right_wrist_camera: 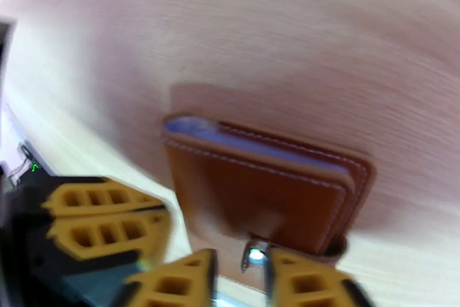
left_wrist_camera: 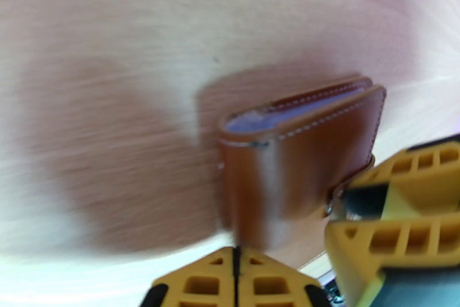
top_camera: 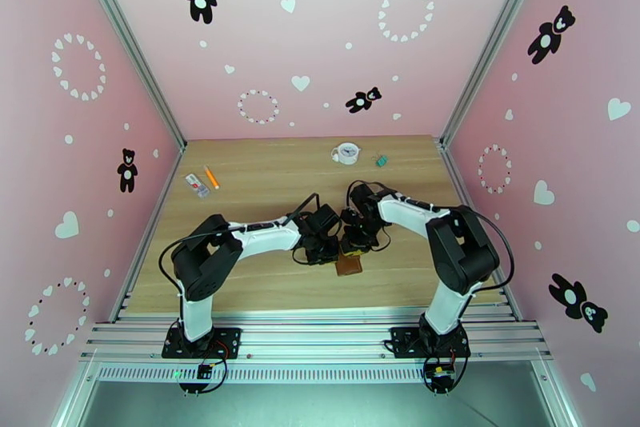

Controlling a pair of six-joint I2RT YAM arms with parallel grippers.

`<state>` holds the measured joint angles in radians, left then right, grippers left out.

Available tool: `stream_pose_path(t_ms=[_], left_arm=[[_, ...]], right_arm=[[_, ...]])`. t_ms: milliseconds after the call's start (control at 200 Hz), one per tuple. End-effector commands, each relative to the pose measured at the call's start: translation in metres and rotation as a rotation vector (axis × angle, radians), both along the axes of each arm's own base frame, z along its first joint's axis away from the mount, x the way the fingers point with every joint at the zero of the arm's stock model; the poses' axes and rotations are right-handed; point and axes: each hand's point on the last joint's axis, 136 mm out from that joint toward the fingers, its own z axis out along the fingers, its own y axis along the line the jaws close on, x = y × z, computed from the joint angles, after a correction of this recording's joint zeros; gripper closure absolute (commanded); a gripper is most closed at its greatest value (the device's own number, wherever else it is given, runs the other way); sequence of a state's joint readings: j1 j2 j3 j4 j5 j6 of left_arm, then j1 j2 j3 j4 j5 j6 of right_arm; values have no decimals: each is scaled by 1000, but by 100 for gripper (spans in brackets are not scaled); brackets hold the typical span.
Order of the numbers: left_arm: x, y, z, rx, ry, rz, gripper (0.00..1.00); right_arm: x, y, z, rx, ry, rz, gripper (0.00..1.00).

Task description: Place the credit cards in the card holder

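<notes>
The brown card holder point(top_camera: 349, 264) lay folded on the table point(top_camera: 264, 181) between both arms, pale-blue plastic sleeves point(left_wrist_camera: 253, 121) showing inside; the right gripper point(right_wrist_camera: 238, 259) stood slightly parted around its snap; the left gripper point(left_wrist_camera: 236, 252) looked nearly closed, any hold lost in blur.

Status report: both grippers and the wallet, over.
Left gripper shut by the wallet. Right gripper open at its snap strap. Wallet folded on table, blue plastic sleeve edges inside.

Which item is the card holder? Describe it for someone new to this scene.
On the wooden table, look near the front edge, where the left arm and right arm meet. The card holder lies there: a small folded wallet, the only brown leather item.
</notes>
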<state>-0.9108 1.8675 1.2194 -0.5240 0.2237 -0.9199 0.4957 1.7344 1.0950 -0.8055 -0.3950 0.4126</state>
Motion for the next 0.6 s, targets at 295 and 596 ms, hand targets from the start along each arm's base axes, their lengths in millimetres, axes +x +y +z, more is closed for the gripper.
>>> stream_pose_path(t_ms=[295, 596], left_arm=[[49, 157, 217, 221, -793, 323, 31], [20, 270, 202, 316, -1240, 531, 1]], right_arm=[[64, -82, 176, -255, -726, -247, 8], [39, -120, 148, -208, -1243, -220, 1]])
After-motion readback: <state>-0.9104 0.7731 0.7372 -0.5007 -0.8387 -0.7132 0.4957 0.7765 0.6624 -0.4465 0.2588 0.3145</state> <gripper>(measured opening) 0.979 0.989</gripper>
